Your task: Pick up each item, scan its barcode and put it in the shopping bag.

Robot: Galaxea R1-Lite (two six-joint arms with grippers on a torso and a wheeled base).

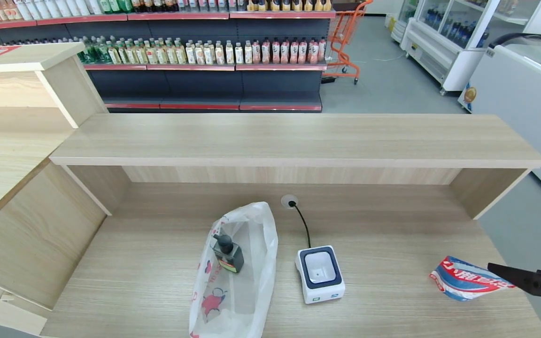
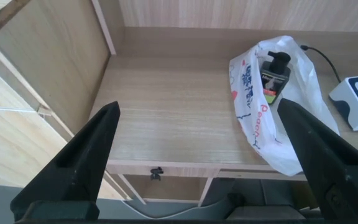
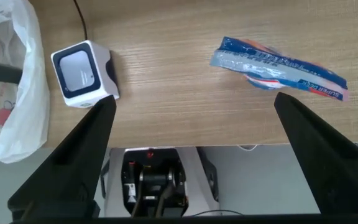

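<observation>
In the head view, one white plastic shopping bag [image 1: 251,295] is lying on the wooden counter [image 1: 383,244], and one dark pump bottle [image 1: 228,253] is resting inside it. Just to the right of the bag, one white barcode scanner [image 1: 320,274] is sitting with its window facing up, and a single black cable [image 1: 304,225] is running from it to a round port in the counter. Well to the right, one blue, white and red snack packet [image 1: 458,281] is lying flat near the counter's front edge, with the right claw [image 1: 514,276] hanging just beside it. In the left wrist view, the left claw [image 2: 199,107] is hovering above the counter's front edge near the bag, its two fingers spread wide and gripping nothing. In the right wrist view, the right claw's two fingers are likewise standing wide apart and empty, with the scanner and the packet both lying on the counter beyond them, untouched.
</observation>
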